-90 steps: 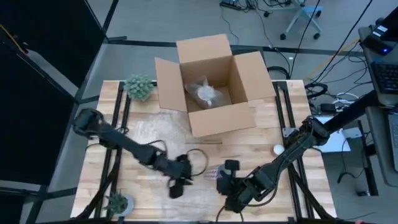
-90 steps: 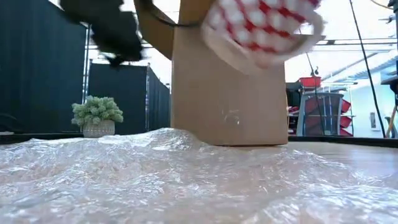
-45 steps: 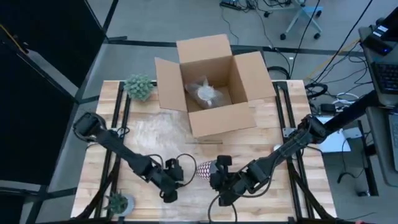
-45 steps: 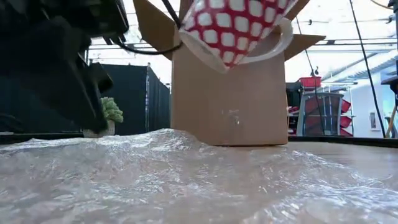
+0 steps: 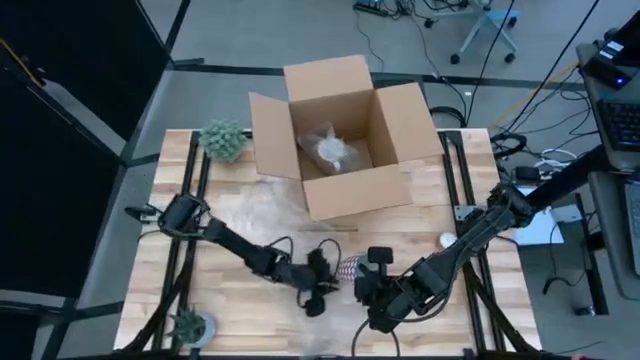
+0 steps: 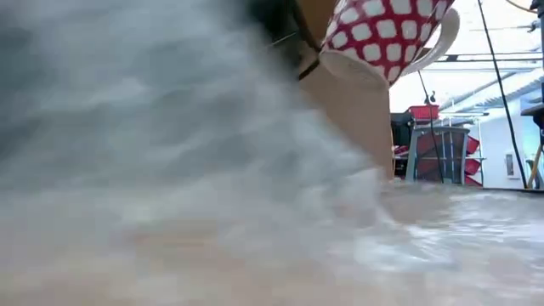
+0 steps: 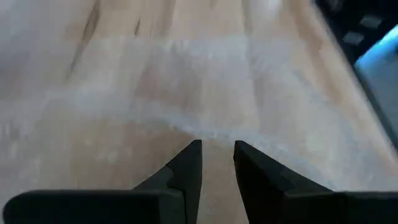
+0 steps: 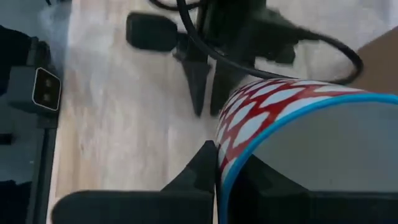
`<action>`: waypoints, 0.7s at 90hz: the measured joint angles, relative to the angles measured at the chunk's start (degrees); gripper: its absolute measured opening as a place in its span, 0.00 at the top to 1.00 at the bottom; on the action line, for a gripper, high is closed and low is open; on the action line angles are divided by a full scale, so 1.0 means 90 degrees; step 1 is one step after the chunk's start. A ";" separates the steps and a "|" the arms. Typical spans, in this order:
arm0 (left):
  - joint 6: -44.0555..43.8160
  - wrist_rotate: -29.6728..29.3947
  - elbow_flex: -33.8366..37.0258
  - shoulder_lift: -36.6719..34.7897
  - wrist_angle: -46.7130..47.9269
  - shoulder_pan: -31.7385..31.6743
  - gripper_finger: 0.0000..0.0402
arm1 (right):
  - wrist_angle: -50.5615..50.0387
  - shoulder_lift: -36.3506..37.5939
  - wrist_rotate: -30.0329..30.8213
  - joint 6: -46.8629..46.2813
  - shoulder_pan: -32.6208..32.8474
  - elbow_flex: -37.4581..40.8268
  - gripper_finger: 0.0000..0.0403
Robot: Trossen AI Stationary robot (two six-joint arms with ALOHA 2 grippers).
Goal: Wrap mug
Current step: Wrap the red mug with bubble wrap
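The right gripper (image 5: 365, 275) has its jaws clamped on the rim of the red-and-white patterned ceramic mug (image 5: 347, 268), held above the wooden worktop (image 5: 420, 215) near its front edge. The left gripper (image 7: 216, 149), jaws slightly parted, pinches clear bubble wrap (image 7: 186, 81) beside it.

The high view looks straight down on the whole table (image 5: 420, 225), box (image 5: 345, 135) at 12 o'clock. The low view sits at tabletop height, sharing the mug (image 6: 387, 34) with the close right wrist view.

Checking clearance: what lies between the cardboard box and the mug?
In the high view, bare wooden table with a thin stick separates box from mug.
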State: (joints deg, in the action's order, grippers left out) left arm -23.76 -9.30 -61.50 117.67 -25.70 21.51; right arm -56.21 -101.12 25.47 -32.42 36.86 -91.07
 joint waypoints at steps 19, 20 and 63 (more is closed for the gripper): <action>0.0488 0.0411 -0.1001 0.0221 0.1162 -0.0148 0.80 | -0.0442 0.0159 -0.0226 -0.0262 0.0032 -0.0019 0.99; 0.0497 0.0436 -0.1037 0.0173 0.1341 -0.0154 0.80 | -0.0466 0.0164 -0.0215 -0.0303 0.0030 -0.0019 0.99; -0.1264 -0.1461 -0.0831 -0.3456 0.8109 0.1364 0.80 | 0.1602 -0.0495 -0.0175 0.0667 -0.0668 -0.0029 0.99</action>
State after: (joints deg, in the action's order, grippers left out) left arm -35.13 -22.45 -68.98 86.57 47.28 33.79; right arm -41.78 -105.58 23.90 -26.42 30.85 -91.33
